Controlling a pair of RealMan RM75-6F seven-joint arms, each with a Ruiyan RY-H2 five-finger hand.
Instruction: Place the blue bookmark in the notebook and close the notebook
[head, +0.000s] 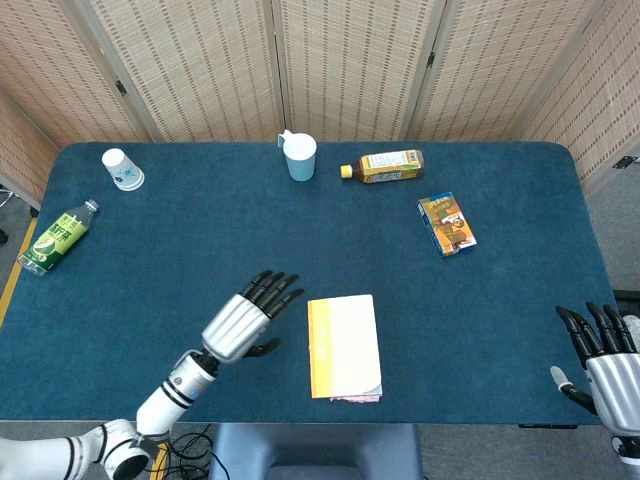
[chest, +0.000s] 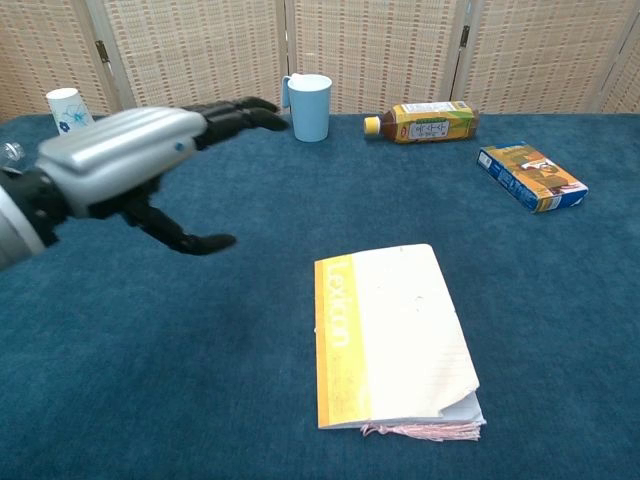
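Observation:
The notebook (head: 344, 345) (chest: 392, 335) lies closed on the blue table, cream cover up with an orange spine strip on its left. A pink tassel (chest: 420, 431) sticks out from its near edge; the blue bookmark itself is hidden. My left hand (head: 246, 315) (chest: 140, 155) hovers to the left of the notebook, apart from it, fingers spread and holding nothing. My right hand (head: 600, 352) shows only in the head view at the table's near right corner, fingers apart and empty.
Along the far edge stand a light blue mug (head: 299, 156) (chest: 310, 106) and a lying tea bottle (head: 383, 166) (chest: 423, 122). An orange-and-blue box (head: 447, 224) (chest: 531, 177) lies at the right. A paper cup (head: 122, 169) (chest: 71, 117) and a green bottle (head: 58, 236) sit at the left.

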